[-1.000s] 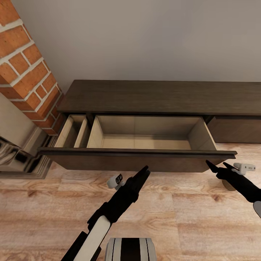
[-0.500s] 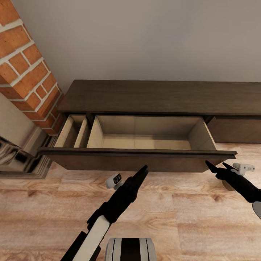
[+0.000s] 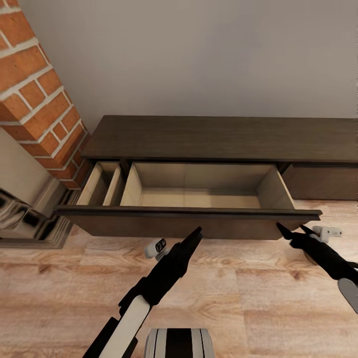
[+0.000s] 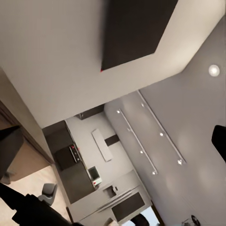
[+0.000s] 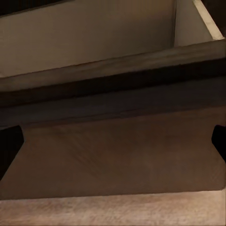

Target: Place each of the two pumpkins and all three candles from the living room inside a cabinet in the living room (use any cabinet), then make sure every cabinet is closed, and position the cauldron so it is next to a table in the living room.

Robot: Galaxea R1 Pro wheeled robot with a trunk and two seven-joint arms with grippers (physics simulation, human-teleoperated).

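Standing at the far left of the head view: a red brick column [image 3: 35, 99] with pale mortar, and below it a glossy black-and-beige fireplace base [image 3: 25, 221] resting on the wooden floor [image 3: 238, 293].

Cabinet [image 3: 223, 139]: long, low, dark brown wood, set against a plain grey wall [image 3: 199, 54]. Its wide drawer [image 3: 194, 191] is pulled out toward the robot. Inside, pale beige, with a narrow section at the left end and a large section to the right of it; no contents visible in either. The dark drawer front runs across the lower edge. A second, closed drawer front [image 3: 323, 181] sits at the right end of the cabinet.

Left gripper [image 3: 195, 234]: black, on a white-and-black arm, raised in front of the drawer front near its middle, tip just at the lower edge of the panel. Fingers spread apart, nothing between them. Its wrist view looks upward at a ceiling with recessed spotlights.

Right gripper [image 3: 292, 230]: black, just below the right end of the drawer front. Fingers spread apart, nothing between them. In the right wrist view the fingertips [image 5: 10, 146] sit at either side, with the drawer front [image 5: 113, 155] close ahead.
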